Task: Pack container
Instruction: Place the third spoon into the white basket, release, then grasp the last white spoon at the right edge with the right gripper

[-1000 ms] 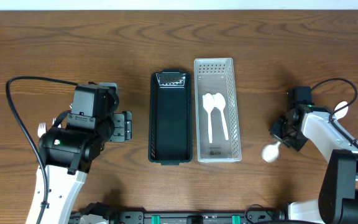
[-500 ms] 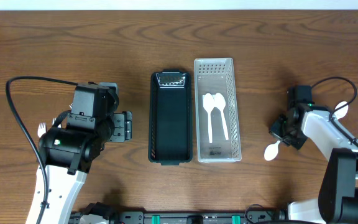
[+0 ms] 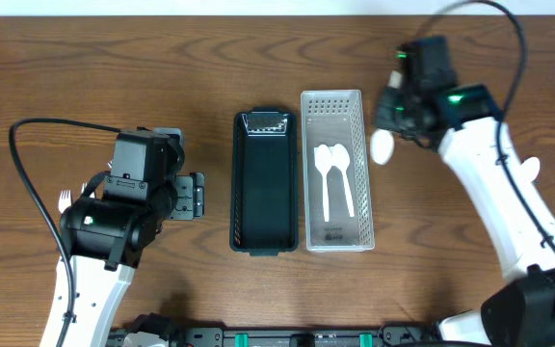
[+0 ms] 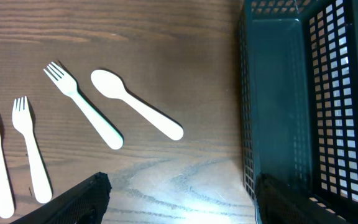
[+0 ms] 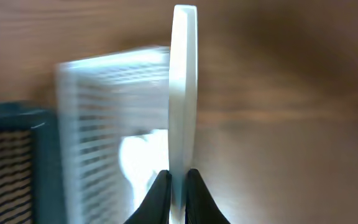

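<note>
overhead view. right gripper (image 3: 391, 118) above the table (image 3: 85, 58), just beside the far right corner of the white basket (image 3: 364, 207), gripping a white spoon (image 3: 382, 146) whose bowl hangs outside the basket wall. two spoons (image 3: 331, 173) lie inside. dark basket (image 3: 236, 193) alongside; left gripper (image 3: 193, 196) near it.

Brown wood-grain table (image 3: 85, 58); pale strip (image 3: 258, 6) along far edge

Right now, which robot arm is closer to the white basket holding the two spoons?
Right. The right gripper hovers just beside the white basket's right wall, near its far end, gripping a spoon. The left gripper sits on the other side, with the black basket between.
</note>
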